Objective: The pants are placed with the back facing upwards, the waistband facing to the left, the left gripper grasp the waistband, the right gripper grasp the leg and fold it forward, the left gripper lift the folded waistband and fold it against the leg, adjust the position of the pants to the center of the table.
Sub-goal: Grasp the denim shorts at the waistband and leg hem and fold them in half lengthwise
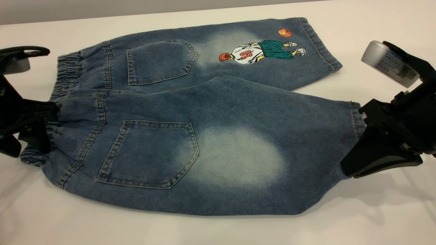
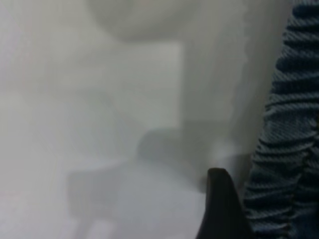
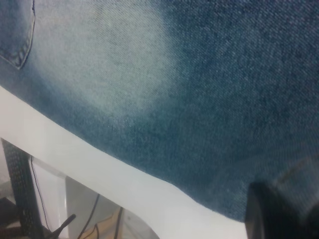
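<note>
Pants (image 1: 190, 136) lying lengthwise left to right; left gripper (image 1: 41, 126) open at waistband (image 1: 66, 80), right gripper (image 1: 366, 143) clamped on near leg's hem (image 1: 356, 117).

Bare table (image 1: 218, 231) along the pants' (image 1: 204, 136) near edge.

- The left gripper (image 1: 47, 117) sits low at the left edge of the exterior view, its black fingers reaching in toward the waistband (image 1: 64, 92) and still open.
- One dark fingertip (image 2: 222, 209) shows in the left wrist view, just beside the gathered cloth.
- The right gripper (image 1: 357, 143) sits at the right edge, tilted downward, its fingers clamped on the hem of the near leg (image 1: 354, 119).
</note>
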Tool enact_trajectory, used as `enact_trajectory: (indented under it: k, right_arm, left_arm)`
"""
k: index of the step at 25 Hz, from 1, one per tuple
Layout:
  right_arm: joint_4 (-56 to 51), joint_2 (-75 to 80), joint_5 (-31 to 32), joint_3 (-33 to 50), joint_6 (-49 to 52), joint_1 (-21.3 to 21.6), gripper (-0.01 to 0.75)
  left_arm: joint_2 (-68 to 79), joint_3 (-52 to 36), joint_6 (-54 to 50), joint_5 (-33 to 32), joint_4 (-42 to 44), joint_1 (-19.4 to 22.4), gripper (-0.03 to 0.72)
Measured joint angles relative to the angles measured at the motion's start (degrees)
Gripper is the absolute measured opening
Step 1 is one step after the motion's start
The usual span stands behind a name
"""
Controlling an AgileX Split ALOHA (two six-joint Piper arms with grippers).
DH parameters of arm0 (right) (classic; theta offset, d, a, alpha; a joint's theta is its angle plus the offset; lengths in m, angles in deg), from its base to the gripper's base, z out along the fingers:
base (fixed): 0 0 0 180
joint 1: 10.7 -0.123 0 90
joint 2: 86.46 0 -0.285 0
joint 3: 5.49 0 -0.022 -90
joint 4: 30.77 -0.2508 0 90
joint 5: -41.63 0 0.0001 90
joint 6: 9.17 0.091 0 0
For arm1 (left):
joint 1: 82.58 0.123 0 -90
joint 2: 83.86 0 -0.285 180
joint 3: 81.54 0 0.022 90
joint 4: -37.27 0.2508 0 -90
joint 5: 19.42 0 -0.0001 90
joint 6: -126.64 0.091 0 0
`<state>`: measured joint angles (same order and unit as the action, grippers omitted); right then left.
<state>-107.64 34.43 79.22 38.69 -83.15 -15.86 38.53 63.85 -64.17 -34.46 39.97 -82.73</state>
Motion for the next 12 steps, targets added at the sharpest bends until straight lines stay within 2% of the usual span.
enact_trajectory:
  k: [7, 12]
  right_arm:
    - [-0.2, 0.0, 0.0, 0.0, 0.0, 0.0, 0.018]
    - [-0.3, 0.0, 0.0, 0.0, 0.0, 0.0, 0.018]
  left_arm:
    - [1.2, 0.1, -0.1, 2.0, -1.8, -3.4, 0.391]
    - [1.3, 0.0, -0.4, 2.8, -3.5, -5.3, 0.283]
